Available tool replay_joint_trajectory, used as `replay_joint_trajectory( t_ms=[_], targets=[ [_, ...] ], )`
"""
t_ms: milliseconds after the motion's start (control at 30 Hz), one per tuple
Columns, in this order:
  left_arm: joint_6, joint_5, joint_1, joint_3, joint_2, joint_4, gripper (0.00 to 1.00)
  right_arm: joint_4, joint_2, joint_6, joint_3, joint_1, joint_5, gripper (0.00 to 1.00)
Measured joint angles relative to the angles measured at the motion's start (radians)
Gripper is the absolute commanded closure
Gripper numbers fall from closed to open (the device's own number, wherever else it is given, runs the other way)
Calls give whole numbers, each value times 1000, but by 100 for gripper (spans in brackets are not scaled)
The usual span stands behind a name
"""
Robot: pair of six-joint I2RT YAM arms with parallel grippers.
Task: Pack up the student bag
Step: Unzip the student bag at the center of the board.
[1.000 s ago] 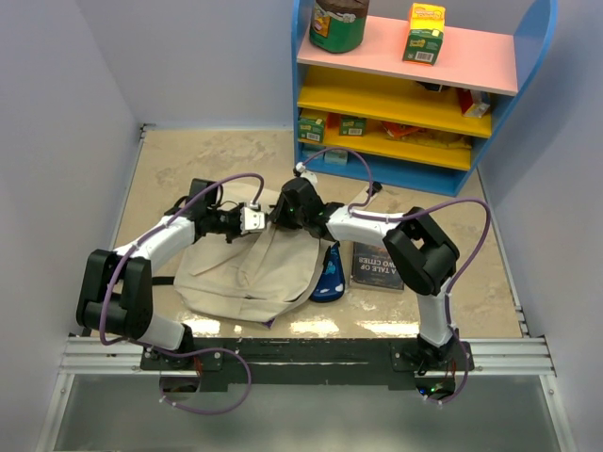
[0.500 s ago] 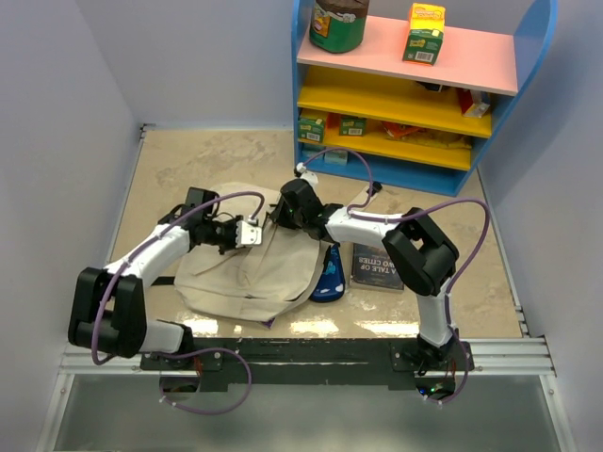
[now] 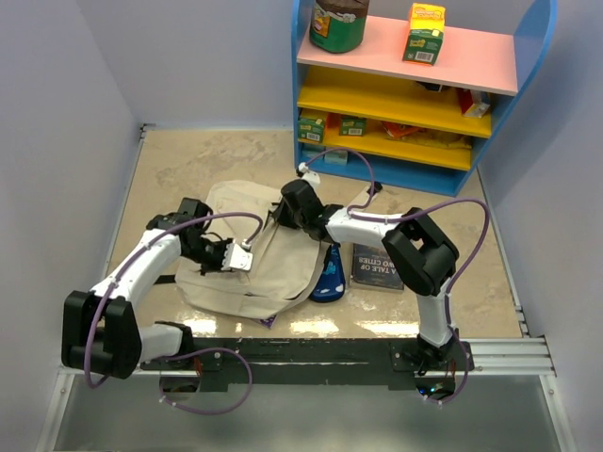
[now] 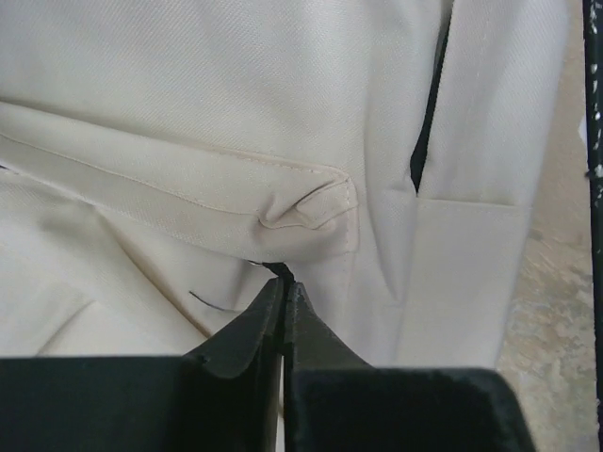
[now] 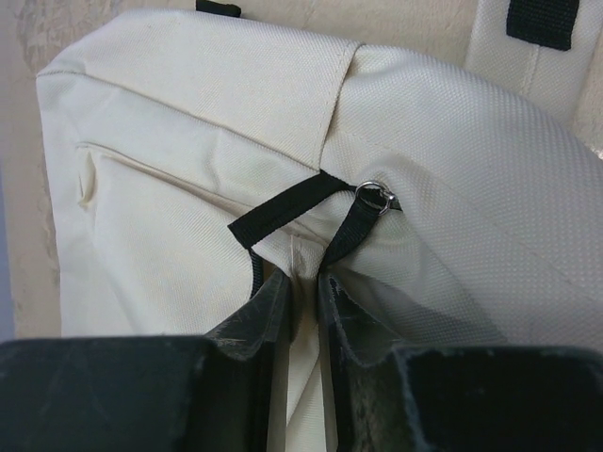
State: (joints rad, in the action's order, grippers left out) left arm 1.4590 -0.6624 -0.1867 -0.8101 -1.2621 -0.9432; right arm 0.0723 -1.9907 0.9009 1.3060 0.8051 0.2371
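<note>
The student bag [image 3: 236, 278], a soft beige backpack, lies flat on the table between the two arms. My left gripper [image 3: 247, 257] rests over its middle. In the left wrist view that gripper [image 4: 283, 282] is shut on a small black tab at a seam of the beige bag [image 4: 236, 113]. My right gripper [image 3: 280, 215] sits at the bag's far right edge. In the right wrist view it [image 5: 303, 282] pinches a fold of the bag [image 5: 188, 141], just below a black strap loop [image 5: 283, 209] and a metal ring [image 5: 377, 196].
A blue pencil case [image 3: 327, 275] and a dark book [image 3: 375, 266] lie right of the bag. A blue shelf unit [image 3: 415, 94] stands at the back right, with a jar [image 3: 337, 24], a yellow box [image 3: 425, 33] and other items. Walls close in both sides.
My left gripper has pulled back toward the near left with the black tab, while the bag has stayed in place. The right gripper has narrowed onto the fabric fold and stayed in place.
</note>
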Motion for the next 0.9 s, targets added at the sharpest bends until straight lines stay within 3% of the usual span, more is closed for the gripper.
replay_joint_trajectory(
  t_ms=[33, 100, 133, 300, 567, 700, 900],
  targets=[
    [11, 6, 1, -1, 7, -24, 81, 4, 0, 0, -3, 0, 0, 100],
    [19, 19, 2, -5, 19, -47, 42, 16, 0, 0, -11, 2, 0, 100],
    [17, 24, 2, -8, 23, -61, 33, 29, 0, 0, -18, 1, 1, 100],
    [-160, 14, 3, -29, 35, 6, 29, 83, 4, -4, -56, 0, 6, 100],
    [-549, 14, 2, -41, -39, 486, 28, 164, 42, -17, -134, 0, 6, 100],
    [-598, 25, -6, -40, -130, 571, 29, 182, 48, -31, -145, 2, 6, 100],
    [-603, 39, -24, -4, -143, 616, 29, 184, 48, -49, -145, 3, 6, 100]
  ],
)
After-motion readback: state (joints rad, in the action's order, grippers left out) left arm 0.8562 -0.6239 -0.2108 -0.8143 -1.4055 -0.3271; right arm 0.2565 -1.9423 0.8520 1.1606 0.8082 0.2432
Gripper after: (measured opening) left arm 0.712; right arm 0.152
